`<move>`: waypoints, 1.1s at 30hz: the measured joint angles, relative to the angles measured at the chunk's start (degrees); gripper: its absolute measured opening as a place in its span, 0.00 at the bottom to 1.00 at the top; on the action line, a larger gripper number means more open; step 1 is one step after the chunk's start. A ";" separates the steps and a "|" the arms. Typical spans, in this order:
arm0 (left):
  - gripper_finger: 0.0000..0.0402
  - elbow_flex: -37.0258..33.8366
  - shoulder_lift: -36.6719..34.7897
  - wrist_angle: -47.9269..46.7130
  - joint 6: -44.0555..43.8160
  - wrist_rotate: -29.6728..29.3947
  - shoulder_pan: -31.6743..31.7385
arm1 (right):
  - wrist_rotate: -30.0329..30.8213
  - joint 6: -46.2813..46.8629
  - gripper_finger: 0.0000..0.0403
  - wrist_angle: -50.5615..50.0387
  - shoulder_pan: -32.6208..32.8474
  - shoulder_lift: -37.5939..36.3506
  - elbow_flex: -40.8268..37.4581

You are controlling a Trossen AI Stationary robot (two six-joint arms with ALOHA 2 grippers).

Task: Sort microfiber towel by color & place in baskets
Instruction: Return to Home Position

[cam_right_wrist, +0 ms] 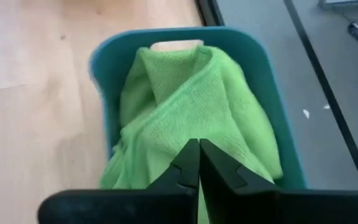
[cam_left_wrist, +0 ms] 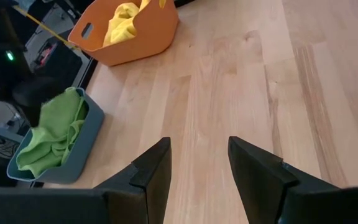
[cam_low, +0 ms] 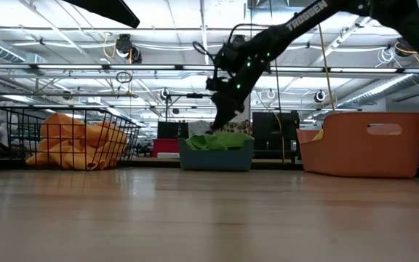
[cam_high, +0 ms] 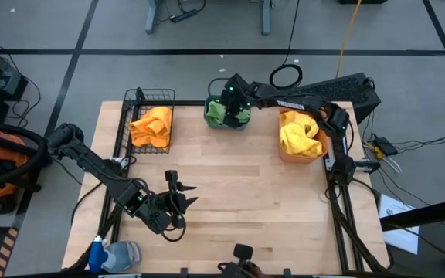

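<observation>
A green towel (cam_right_wrist: 191, 99) lies heaped in the teal tub (cam_right_wrist: 101, 68) at the table's far middle (cam_high: 226, 116). An orange towel (cam_high: 151, 126) fills the black wire basket (cam_low: 20, 135) at far left. A yellow towel (cam_high: 300, 133) lies in the orange bin (cam_low: 362, 142) at far right. My right gripper (cam_right_wrist: 199, 146) is shut, pointing down over the tub, its tips at the top of the green towel (cam_low: 217, 138). My left gripper (cam_left_wrist: 197, 149) is open and empty, well above bare wood near the front left (cam_high: 184, 197). My right gripper's shut fingertips (cam_right_wrist: 188, 155) come from above, pointing down, at the top of the green towel's heap (cam_right_wrist: 166, 134). I cannot tell whether they touch it or have a fold between them. The towel lies in the tub.
A blue spray bottle (cam_high: 110, 255) lies at the front left corner. A dark mount (cam_high: 242, 253) stands at the front edge. Bare wood (cam_high: 246, 185) spreads across the middle of the table between the baskets and my left gripper.
</observation>
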 joint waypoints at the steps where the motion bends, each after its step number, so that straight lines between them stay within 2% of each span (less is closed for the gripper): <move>1: 0.41 0.00 0.00 0.01 0.00 0.00 -0.01 | 0.18 0.00 0.01 -1.24 0.11 -1.01 0.00; 6: 0.41 0.00 0.00 0.26 0.13 -0.02 -0.14 | -1.56 1.39 0.01 -8.71 1.43 -6.88 0.00; 10: 0.41 0.00 -0.41 0.30 -0.07 -1.58 -0.79 | -10.11 3.38 0.00 -15.24 4.72 -12.69 -0.40; 15: 0.29 -0.75 -2.87 0.78 -1.13 -2.79 -1.67 | -11.94 4.32 0.00 -13.48 13.11 -23.77 -8.41; 18: 0.16 -4.80 -5.79 5.13 0.72 -2.88 -3.10 | -10.93 6.15 0.00 -6.65 19.45 -32.44 -17.84; 21: 0.04 -10.68 -9.75 12.60 5.36 -2.00 -3.48 | -6.17 7.53 0.00 3.40 26.24 -41.69 -29.54; 26: 0.03 -18.80 -16.36 26.51 12.08 3.55 -1.45 | 3.69 13.19 0.00 18.53 36.26 -54.28 -48.75; 29: 0.02 -22.10 -19.68 28.80 12.17 6.14 -0.27 | 9.80 14.57 0.00 30.10 41.53 -59.06 -58.18; 33: 0.01 -25.01 -22.75 29.30 12.09 6.82 -0.36 | 12.06 13.81 0.00 41.31 45.84 -61.43 -66.65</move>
